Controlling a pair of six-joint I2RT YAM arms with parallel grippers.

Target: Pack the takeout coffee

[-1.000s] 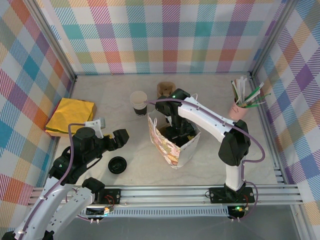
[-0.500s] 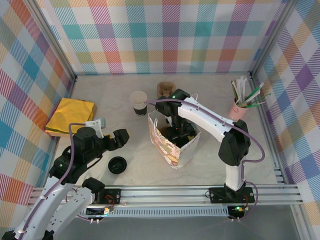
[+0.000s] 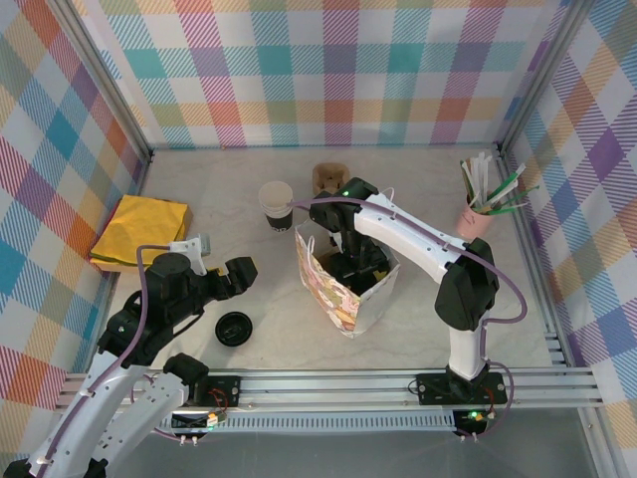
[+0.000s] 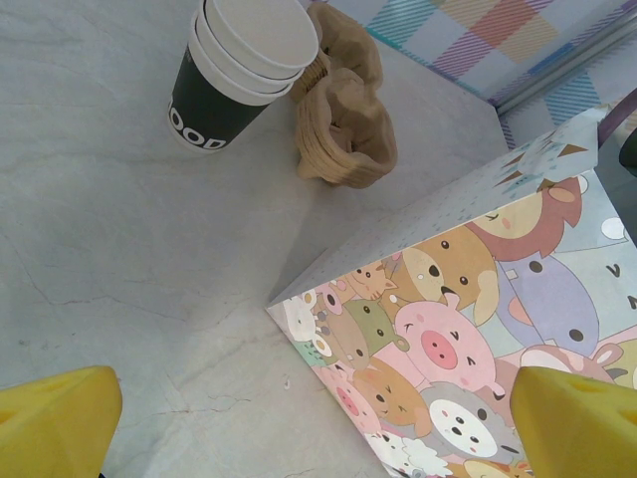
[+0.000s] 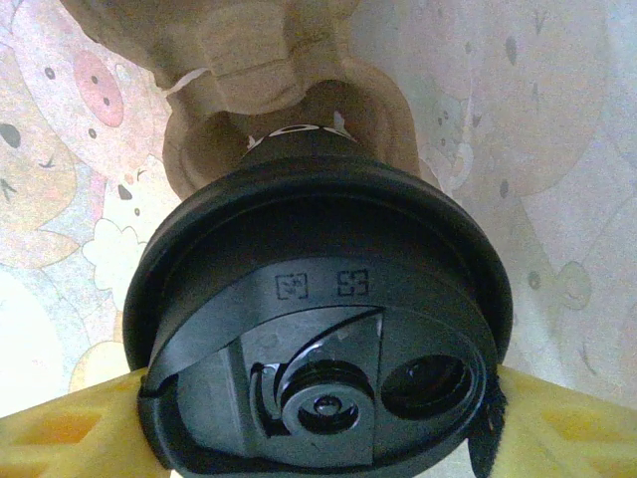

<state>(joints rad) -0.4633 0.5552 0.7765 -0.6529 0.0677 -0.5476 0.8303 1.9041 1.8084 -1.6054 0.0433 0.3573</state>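
**Fig.** Right jaws inside the paper bag (image 3: 338,299), pinching the takeout coffee (image 5: 318,329).

- **Grip.** In the right wrist view I look straight down on the cup's round black lid. A yellow fingertip (image 5: 60,433) presses in at each side of it, so these jaws are partly closed on the cup, not spread free.
- **Axis.** The cup stands upright. Its long axis runs along the jaws' line of approach, down into the bag.
- **Target.** Beneath the cup, low in the bag, lies a brown pulp carrier (image 5: 269,90). One of its sockets shows just past the lid's far edge.
- **Hidden.** The lid covers the cup's base, so I cannot tell whether the cup is seated in the socket or hangs above it.
- **Judgement.** The coming move turns on this relation: cup axis over socket, then straight down, then release.
- **Arms.** The right arm (image 3: 418,234) enters the bag from above. The left jaws are spread wide, apart from the bag on its left side. I judge the left arm to be the farther of the two from the cup.
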